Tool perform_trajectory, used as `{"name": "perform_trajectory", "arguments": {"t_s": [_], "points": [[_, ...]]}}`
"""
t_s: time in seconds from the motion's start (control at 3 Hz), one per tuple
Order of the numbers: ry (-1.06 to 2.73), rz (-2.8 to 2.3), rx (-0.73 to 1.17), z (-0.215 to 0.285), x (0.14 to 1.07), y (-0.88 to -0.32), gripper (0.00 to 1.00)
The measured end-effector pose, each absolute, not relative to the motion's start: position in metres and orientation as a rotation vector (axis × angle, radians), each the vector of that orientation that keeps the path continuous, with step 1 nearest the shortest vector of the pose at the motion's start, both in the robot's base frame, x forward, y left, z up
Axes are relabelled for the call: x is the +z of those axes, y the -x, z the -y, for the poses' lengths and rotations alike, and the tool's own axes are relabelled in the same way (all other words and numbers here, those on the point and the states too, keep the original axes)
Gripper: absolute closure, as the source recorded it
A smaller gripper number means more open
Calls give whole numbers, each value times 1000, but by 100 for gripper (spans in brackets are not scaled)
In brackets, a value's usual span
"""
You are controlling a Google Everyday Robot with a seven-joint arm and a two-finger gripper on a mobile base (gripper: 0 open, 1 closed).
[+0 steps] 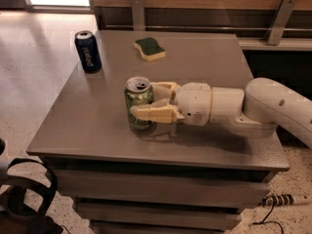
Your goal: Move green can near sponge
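Note:
The green can (137, 100) is held upright just above the grey table (97, 126), near its middle front. My gripper (146, 101) reaches in from the right at the end of the white arm, and its cream fingers (153, 113) are closed around the can's body, one in front and one behind. The sponge (150, 48), dark green on top and yellow below, lies flat near the table's far edge, well beyond the can and slightly right of it.
A dark blue Pepsi can (88, 51) stands at the table's far left. A wooden wall with metal brackets (280, 18) runs behind the table. A black cable loop (27, 191) and a power strip (285, 199) lie on the floor.

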State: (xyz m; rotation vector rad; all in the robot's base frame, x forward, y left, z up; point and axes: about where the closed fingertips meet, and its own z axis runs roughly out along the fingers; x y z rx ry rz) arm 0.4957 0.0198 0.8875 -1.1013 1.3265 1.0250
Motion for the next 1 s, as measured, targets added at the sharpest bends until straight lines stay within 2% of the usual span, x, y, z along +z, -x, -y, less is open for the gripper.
{"name": "perform_trajectory", "arguments": {"t_s": [1.0], "points": [[1025,-1429,926,19,947,-632,100]]}}
